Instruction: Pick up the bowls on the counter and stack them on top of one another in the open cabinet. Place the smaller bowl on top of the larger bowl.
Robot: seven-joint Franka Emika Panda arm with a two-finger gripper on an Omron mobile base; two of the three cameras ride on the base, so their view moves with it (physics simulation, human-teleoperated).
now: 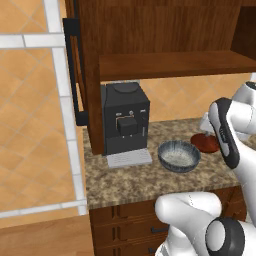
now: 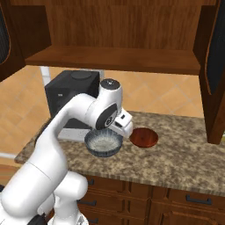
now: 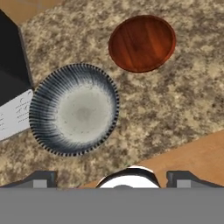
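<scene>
The larger bowl (image 3: 74, 109), dark grey and ribbed with a pale speckled inside, stands upright on the speckled counter (image 3: 175, 100). The smaller bowl (image 3: 142, 43), glossy reddish-brown, sits a short gap beyond it. My gripper (image 3: 113, 178) hovers above the counter's front edge, looking down on both bowls, open with nothing between its fingertips. In the base views the grey bowl (image 1: 179, 155) (image 2: 103, 143) lies near the counter's front and the brown bowl (image 1: 205, 142) (image 2: 143, 137) is beside it, partly behind my arm. Above, the open cabinet shelf (image 1: 175, 65) (image 2: 118, 59) is bare.
A black coffee machine (image 1: 125, 120) (image 2: 70, 94) with a pale drip tray (image 1: 129, 158) stands on the counter close to the grey bowl. The cabinet door (image 1: 75, 75) with its long black handle swings out at left. Another open door (image 2: 213, 74) hangs at right.
</scene>
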